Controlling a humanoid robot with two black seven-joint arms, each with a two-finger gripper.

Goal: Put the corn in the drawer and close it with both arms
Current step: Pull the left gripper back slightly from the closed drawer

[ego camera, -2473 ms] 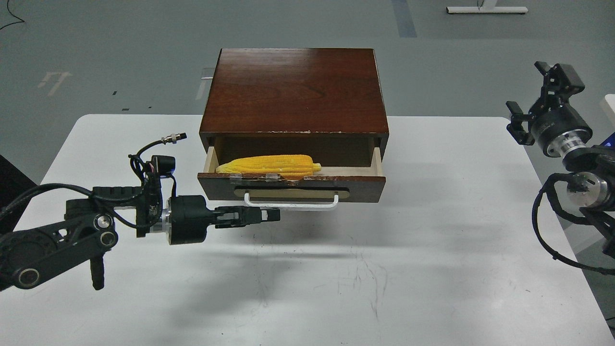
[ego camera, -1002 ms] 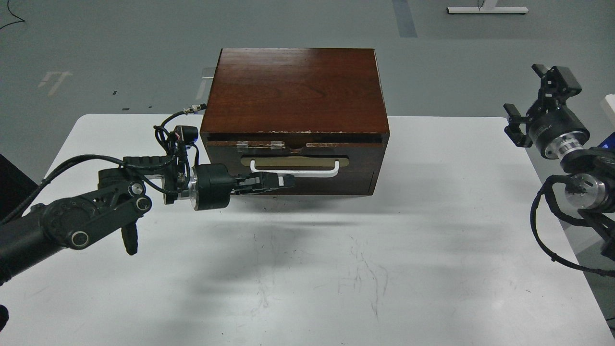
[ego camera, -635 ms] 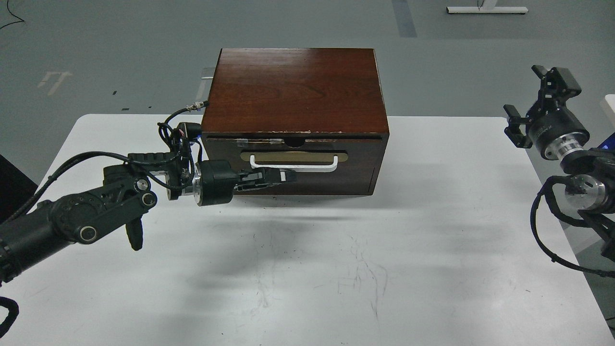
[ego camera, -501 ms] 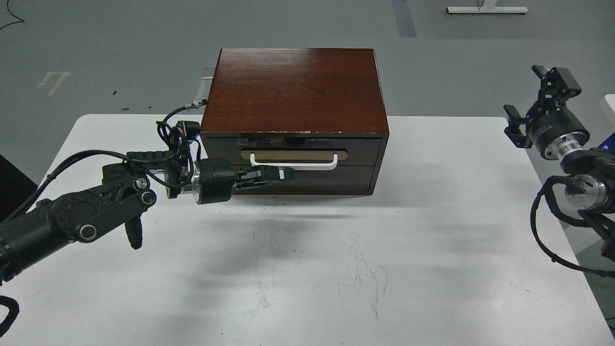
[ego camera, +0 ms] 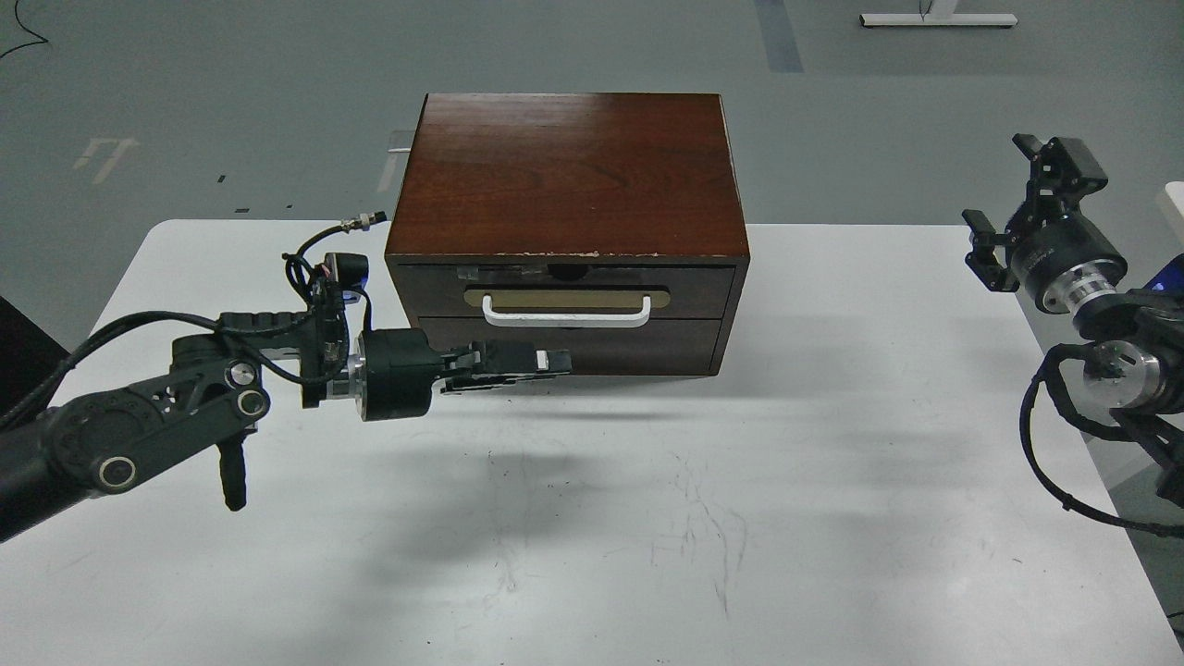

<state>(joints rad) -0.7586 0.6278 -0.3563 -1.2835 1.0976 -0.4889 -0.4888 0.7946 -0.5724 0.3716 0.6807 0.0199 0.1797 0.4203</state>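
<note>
The drawer [ego camera: 689,289] is pushed flush into the dark brown wooden cabinet [ego camera: 566,176]; its tan plate and white bar handle [ego camera: 566,320] face me. The corn is hidden from view. My left gripper [ego camera: 555,360] is shut and empty, its fingers pointing right, low in front of the plain lower panel and just below the handle's left half. My right gripper [ego camera: 1017,203] is open and empty, raised off the table's right edge, far from the cabinet.
The cabinet stands at the back middle of the white table [ego camera: 647,518]. Grey floor lies beyond the table. A white edge and a blue part [ego camera: 1173,270] show at the far right behind the right arm.
The drawer went from open with the corn in it to fully shut. My left gripper pushed it in, then drew back toward me. The right gripper shifted slightly left.
</note>
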